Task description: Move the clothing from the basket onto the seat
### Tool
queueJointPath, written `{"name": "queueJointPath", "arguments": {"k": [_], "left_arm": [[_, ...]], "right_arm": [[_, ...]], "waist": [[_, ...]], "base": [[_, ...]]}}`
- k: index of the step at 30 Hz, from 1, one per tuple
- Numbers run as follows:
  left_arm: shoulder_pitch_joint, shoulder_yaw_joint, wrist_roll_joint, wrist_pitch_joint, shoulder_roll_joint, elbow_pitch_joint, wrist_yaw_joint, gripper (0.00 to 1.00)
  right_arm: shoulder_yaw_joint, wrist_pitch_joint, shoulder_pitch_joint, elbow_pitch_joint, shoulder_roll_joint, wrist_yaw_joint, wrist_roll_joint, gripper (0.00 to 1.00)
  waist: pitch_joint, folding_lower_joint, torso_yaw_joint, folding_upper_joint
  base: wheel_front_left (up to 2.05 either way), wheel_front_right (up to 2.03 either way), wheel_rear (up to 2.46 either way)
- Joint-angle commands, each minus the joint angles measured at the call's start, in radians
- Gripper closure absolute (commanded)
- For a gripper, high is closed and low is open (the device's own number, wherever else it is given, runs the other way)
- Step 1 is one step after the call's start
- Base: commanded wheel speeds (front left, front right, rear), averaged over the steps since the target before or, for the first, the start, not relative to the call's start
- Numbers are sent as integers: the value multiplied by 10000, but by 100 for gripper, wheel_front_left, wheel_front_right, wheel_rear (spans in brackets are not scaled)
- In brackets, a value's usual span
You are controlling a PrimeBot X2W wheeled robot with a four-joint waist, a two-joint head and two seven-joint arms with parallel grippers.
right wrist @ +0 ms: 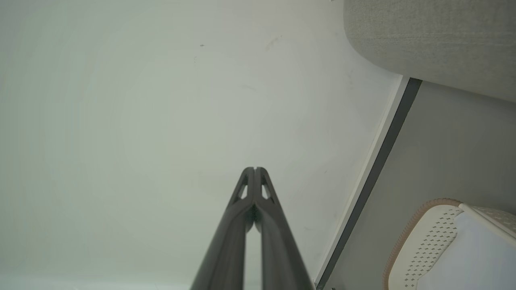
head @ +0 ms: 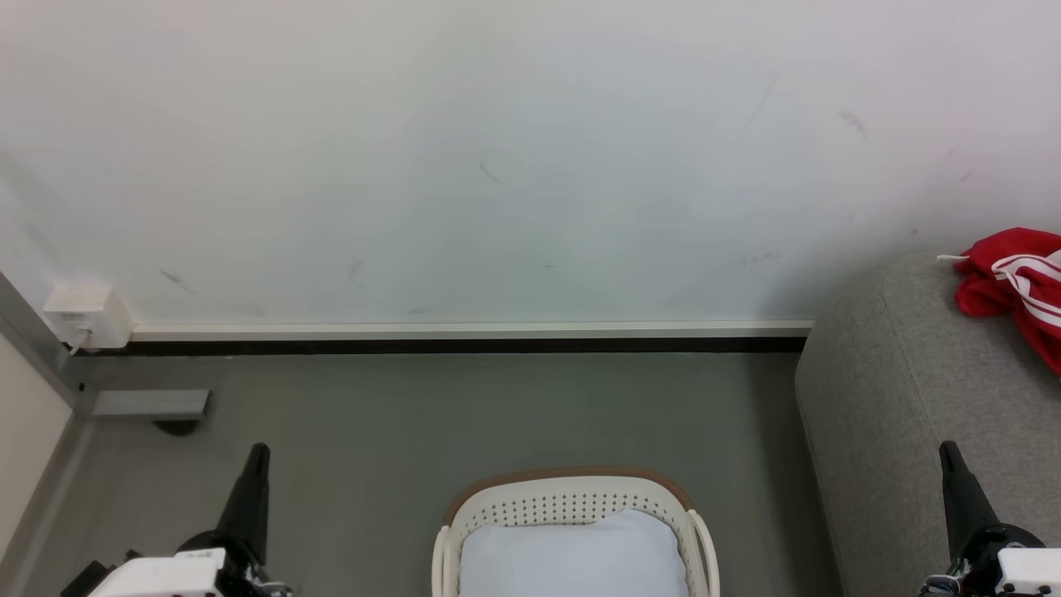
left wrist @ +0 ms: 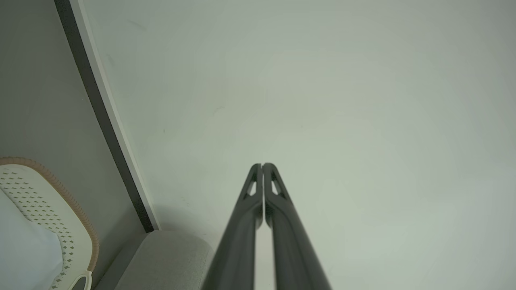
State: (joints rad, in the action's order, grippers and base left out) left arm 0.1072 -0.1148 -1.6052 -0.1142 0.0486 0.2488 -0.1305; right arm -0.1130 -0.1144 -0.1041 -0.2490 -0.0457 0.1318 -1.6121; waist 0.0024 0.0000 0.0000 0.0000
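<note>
Red clothing with white double stripes lies bunched on top of light-grey seat, at right edge of head view (partly cut off by frame). Cream laundry basket with brown rim stands on grey floor between both arms, near seat, not touching it. Pale blue pad lies inside basket. Left gripper: fingers pressed together, holding nothing, pointing toward white wall. Right gripper: fingers likewise together, holding nothing.
</note>
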Motion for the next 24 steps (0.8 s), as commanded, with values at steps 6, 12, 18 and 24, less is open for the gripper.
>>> {"name": "queueJointPath", "arguments": {"k": [6,12,18,24], "left_arm": [[84,-23,-130,-44,21,-31,-21,100],[83,-22,-131,-43,21,-31,-22,100],[83,-21,-131,-43,21,-32,-22,100],[82,-21,-132,-42,21,-32,-22,100]], "right_arm": [[-39,-34,-134,51,-84,-21,-10,100],[-39,-34,-134,52,-84,-21,-10,100],[-38,-34,-134,52,-82,-21,-10,100],[-38,-34,-134,52,-82,-21,-10,100]], "waist": [[-1,0,0,0],[-1,0,0,0],[-1,0,0,0],[-1,0,0,0]], "base": [[0,0,0],[0,0,0],[0,0,0],[0,0,0]]}}
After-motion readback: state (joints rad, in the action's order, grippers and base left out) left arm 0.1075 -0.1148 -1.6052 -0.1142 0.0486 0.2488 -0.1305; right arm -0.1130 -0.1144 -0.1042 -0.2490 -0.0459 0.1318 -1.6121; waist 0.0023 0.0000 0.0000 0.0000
